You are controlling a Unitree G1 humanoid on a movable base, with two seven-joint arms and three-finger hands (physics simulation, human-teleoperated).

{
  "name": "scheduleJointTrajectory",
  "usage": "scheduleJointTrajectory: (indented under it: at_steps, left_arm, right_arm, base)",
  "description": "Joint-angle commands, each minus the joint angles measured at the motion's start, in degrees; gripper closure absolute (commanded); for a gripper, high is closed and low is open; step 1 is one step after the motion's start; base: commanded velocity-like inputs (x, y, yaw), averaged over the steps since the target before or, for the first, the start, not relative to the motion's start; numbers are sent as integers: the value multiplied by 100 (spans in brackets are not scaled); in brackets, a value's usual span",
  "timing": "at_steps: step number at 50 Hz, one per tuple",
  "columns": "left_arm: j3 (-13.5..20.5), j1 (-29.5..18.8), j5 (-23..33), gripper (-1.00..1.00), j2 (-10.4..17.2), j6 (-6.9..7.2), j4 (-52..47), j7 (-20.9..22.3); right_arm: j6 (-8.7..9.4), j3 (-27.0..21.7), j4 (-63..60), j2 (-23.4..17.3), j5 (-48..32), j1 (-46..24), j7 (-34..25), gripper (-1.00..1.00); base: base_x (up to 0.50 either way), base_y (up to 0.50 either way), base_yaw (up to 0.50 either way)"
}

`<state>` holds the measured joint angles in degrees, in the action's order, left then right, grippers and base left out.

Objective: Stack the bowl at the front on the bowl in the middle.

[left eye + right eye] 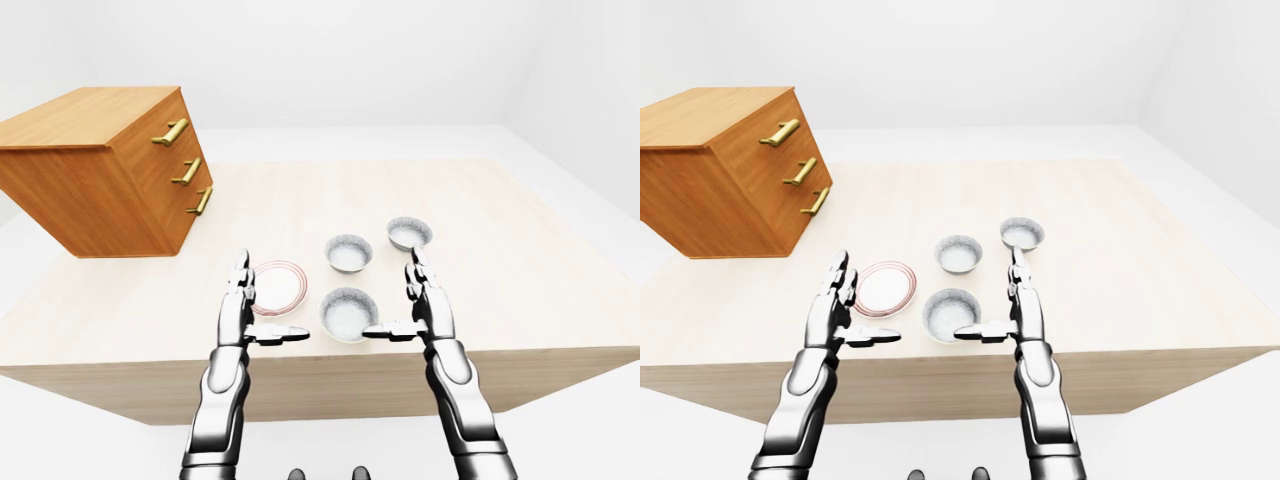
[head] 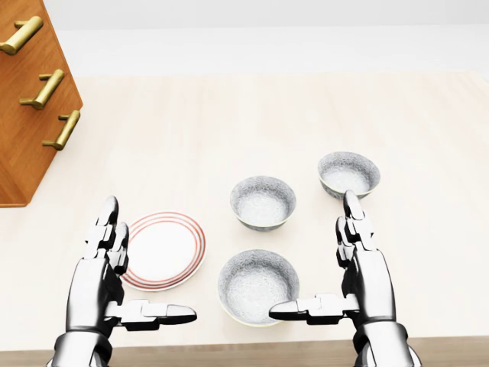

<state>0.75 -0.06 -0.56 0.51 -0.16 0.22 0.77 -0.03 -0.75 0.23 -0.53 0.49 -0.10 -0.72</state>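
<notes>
Three grey speckled bowls stand on the pale wooden table (image 2: 229, 122). The nearest bowl (image 2: 257, 285) is at the bottom centre of the head view. The middle bowl (image 2: 263, 202) sits just above it, and a third bowl (image 2: 348, 173) is up and to the right. My right hand (image 2: 336, 275) is open beside the nearest bowl's right rim, thumb pointing toward the bowl and fingers up. My left hand (image 2: 130, 279) is open at the lower left, over the edge of a plate, holding nothing.
A white plate with red rings (image 2: 162, 250) lies left of the nearest bowl. A wooden drawer chest with brass handles (image 2: 30, 99) stands at the top left of the table. The table's near edge (image 1: 320, 375) runs just below both hands.
</notes>
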Motion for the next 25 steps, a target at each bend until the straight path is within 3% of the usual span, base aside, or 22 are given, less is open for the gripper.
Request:
scheduleJointTrajectory:
  at_steps: [1,15,25]
  left_arm:
    - [139,-21,-85,-100,62,-70,85,140]
    - [114,-14,-52,-100,49,-88,82,147]
    - [100,22,-24,-100,44,-85,39,153]
  right_arm:
    - [-67,-166,149,-90,-13,-70,-70,-100]
    - [-287,-68,151,-98,-235,2,-301,-100]
    - [-262,-68,11,-88,-265,62,-374,-100]
  base:
    - [0,0,0]
    - [0,0,0]
    - [18,0,0]
